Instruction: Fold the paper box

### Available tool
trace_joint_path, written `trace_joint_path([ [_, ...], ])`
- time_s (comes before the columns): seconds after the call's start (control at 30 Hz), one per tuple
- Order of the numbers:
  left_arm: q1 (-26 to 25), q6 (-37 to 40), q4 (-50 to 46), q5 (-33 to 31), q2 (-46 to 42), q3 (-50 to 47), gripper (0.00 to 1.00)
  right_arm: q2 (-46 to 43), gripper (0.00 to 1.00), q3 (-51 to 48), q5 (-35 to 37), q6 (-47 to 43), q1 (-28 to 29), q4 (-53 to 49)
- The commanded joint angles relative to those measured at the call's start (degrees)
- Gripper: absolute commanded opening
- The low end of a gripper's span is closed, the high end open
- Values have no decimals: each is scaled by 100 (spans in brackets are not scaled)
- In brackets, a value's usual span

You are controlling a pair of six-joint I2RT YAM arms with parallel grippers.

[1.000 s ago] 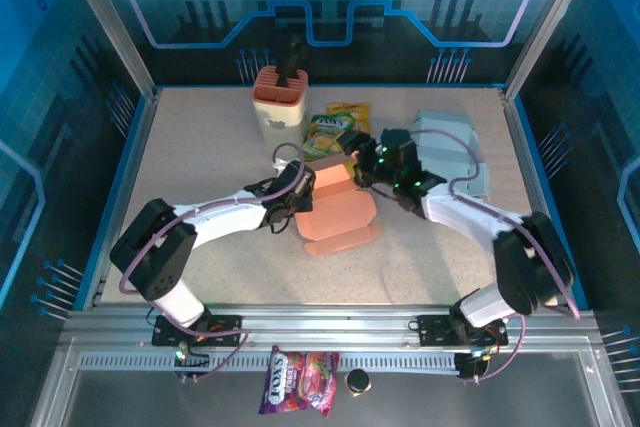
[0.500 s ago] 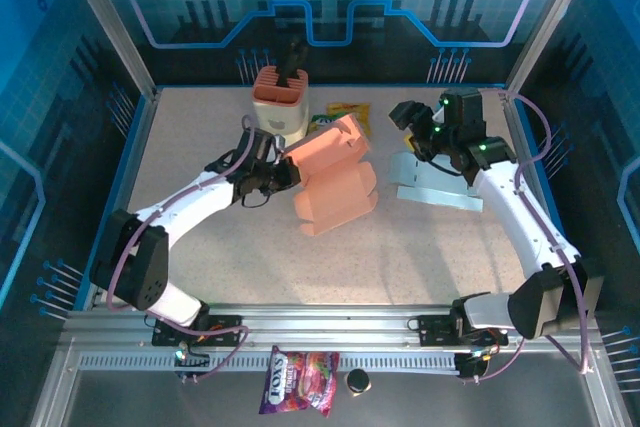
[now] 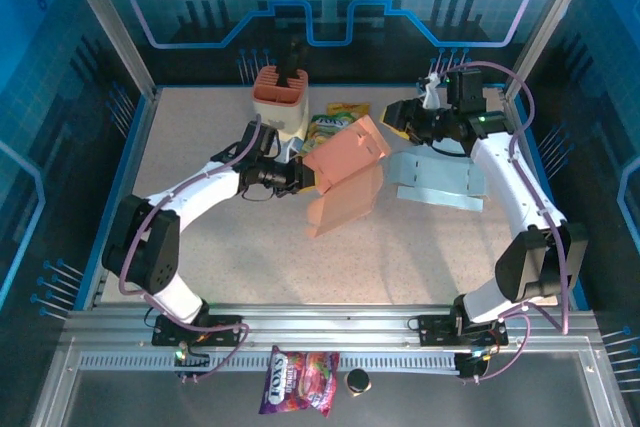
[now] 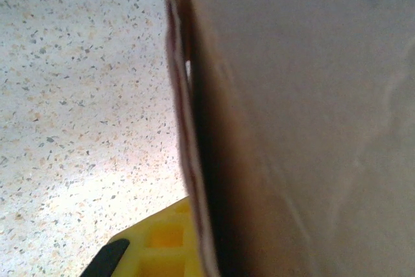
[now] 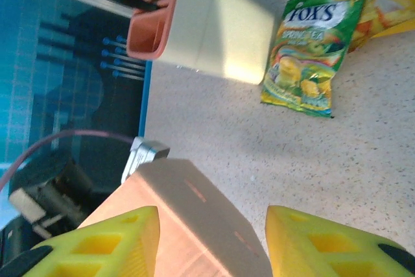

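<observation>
Top view: left gripper (image 3: 303, 178) clamps the paper box (image 3: 345, 172), lifted and tilted over the table (image 3: 220, 267), right gripper (image 3: 398, 117) at its upper corner; left wrist: box wall close-up; right wrist: pads (image 5: 110, 244) spread open, corner between them, so centre it before pinching.

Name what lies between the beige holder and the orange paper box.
The green Fox's candy bag lies between the beige holder and the paper box, as the top external view shows.

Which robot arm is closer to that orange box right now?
Left. The left end effector is shut on the orange box at its left edge; the right end effector hangs open beyond its far right corner.
</observation>
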Motion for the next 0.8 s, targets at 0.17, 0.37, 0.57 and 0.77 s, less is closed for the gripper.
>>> trace_joint_path([
  [0.17, 61, 83, -184, 332, 219, 475, 0, 82, 46, 98, -474, -920, 154, -455],
  [0.37, 61, 242, -450, 311, 263, 583, 0, 143, 44, 332, -422, -1395, 297, -722],
  [0.57, 61, 322, -653, 300, 296, 664, 0, 232, 40, 634, -29, -1963, 499, -1205],
  [0.77, 61, 427, -807, 313, 353, 775, 0, 384, 35, 968, 365, -2389, 740, -1596],
])
